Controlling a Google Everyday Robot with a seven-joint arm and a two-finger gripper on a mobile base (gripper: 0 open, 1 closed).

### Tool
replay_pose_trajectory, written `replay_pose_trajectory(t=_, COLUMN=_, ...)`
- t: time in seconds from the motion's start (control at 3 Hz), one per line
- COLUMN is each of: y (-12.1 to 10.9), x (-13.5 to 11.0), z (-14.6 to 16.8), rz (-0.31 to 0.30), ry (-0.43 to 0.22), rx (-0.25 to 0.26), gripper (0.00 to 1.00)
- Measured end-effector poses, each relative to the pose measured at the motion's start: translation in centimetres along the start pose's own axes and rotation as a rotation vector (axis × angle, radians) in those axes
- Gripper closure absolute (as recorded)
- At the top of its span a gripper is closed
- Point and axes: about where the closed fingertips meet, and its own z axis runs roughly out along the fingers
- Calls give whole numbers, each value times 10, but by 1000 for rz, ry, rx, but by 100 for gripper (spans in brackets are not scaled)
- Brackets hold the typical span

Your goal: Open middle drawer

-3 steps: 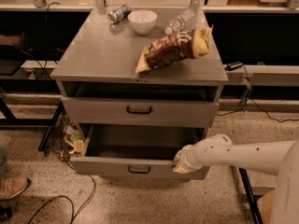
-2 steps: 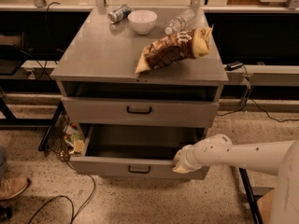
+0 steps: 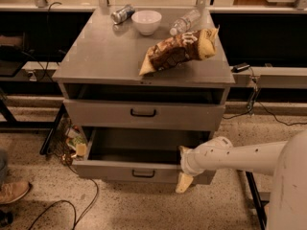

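Note:
The middle drawer point(image 3: 120, 170) is a grey metal drawer with a small black bar handle point(image 3: 143, 174). It stands pulled well out of the cabinet, and its plain grey box interior point(image 3: 139, 145) shows. My gripper point(image 3: 183, 166), on a white arm reaching in from the right, is at the right end of this drawer's front panel, against its top edge. The drawer above point(image 3: 144, 114) has a black handle and is out only a little, with a dark gap over it.
On the cabinet top point(image 3: 96, 56) lie a brown chip bag point(image 3: 180, 51), a white bowl point(image 3: 146, 20), a can point(image 3: 122, 13) and a plastic bottle point(image 3: 184, 22). Cables and clutter point(image 3: 72, 143) lie on the floor at the left. A shoe point(image 3: 12, 190) is at the far left.

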Motion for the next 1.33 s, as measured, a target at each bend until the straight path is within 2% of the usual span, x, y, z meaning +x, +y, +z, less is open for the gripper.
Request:
replay_pose_trajectory(t=0.33, y=9, x=3, z=15, rz=0, ry=33, rx=-40, gripper=0)
replay_pose_trajectory(t=0.67, y=22, x=14, z=23, rz=40, ry=49, rx=-66, gripper=18)
replay_pose_trajectory(t=1.0, y=33, x=21, z=11, rz=63, ry=61, rx=-48, gripper=42)
replay_pose_trajectory(t=1.33, y=58, x=23, z=-8, rz=93, ry=52, rx=-50, gripper=66)
